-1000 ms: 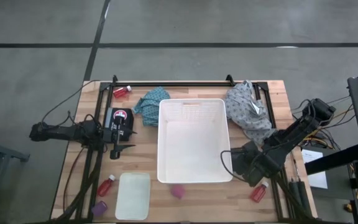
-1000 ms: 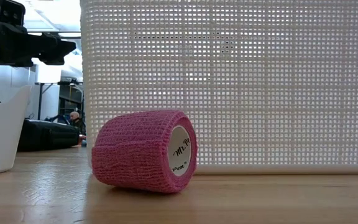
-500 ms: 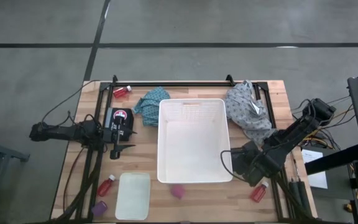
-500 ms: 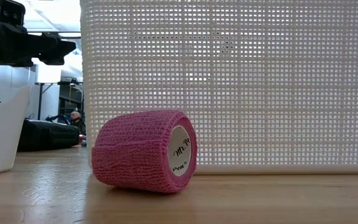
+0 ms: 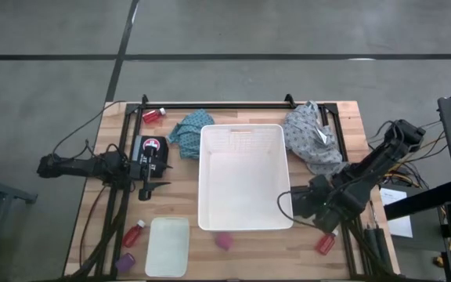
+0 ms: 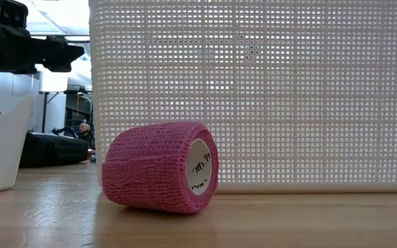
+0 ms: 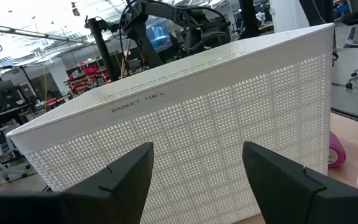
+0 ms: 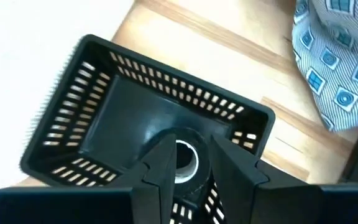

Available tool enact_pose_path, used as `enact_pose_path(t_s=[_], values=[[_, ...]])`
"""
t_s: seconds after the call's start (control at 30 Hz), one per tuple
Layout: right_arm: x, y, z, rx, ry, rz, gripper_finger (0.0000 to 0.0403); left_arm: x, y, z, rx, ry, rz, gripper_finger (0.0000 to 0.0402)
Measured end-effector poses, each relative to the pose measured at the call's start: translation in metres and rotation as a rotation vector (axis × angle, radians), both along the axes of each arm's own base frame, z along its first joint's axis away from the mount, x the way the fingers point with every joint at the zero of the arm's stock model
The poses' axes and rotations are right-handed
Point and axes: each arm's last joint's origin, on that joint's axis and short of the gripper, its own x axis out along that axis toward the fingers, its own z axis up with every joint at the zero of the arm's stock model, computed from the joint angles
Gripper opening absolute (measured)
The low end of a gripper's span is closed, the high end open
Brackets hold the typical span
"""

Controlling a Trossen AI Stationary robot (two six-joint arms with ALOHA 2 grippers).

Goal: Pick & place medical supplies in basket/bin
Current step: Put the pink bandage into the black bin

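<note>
We judge the pink roll (image 6: 158,167) the easiest piece: light, soft and a little springy. It lies on its side on the wooden table (image 5: 343,117), just beside the wall of the white basket (image 5: 207,180) at 6 o'clock. It may roll away, so we would close on its two flat ends, or squeeze gently across its round body. On its inner core there is cursive print. We read only "Mr. P" and below it "Pen"; the rest is turned away. The red bottles at 11 o'clock (image 5: 153,115), 7 o'clock (image 5: 135,233) and 5 o'clock (image 5: 326,241) look stiff, smooth and light, so we would take them across the body under the white cap. The teal cloth (image 5: 188,131) at 10 o'clock and the grey cloth (image 5: 310,141) at 2 o'clock are limp and should be pinched at a raised fold. A purple roll (image 5: 125,260) lies beside the small tray (image 5: 167,246) at 7 o'clock. The basket rim carries the words "BASKET 1(4)", seen from the left wrist. The left gripper (image 7: 196,163) waits at 9 o'clock of the basket with its jaws wide and nothing between them. The right gripper (image 8: 186,163) is at 4 o'clock over a black slotted tray (image 8: 104,118). Its jaws are narrow, with a black, white-cored roll in the tray below them. They do not press it.
</note>
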Motion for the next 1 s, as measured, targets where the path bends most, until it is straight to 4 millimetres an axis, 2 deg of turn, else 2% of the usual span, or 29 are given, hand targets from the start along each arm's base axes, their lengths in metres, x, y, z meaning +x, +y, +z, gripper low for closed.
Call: enact_pose_path(t_s=[0.13,0.4,0.67,1.0], values=[[-0.005,0.001,0.002,-0.033,-0.022,0.034,0.0093,0.0,0.0,0.0,0.0,-0.001,0.0,0.0253],[-0.01,0.008,0.01,-0.108,-0.177,0.108,0.0094,0.0,0.0,0.0,0.0,0.0,0.0,0.0253],[-0.02,0.024,0.025,-0.168,-0.302,0.262,0.0096,0.0,0.0,0.0,0.0,0.0,0.0,0.0253],[-0.039,0.04,0.027,-0.217,-0.453,0.397,0.0093,0.0,0.0,0.0,0.0,0.0,0.0,0.0253]])
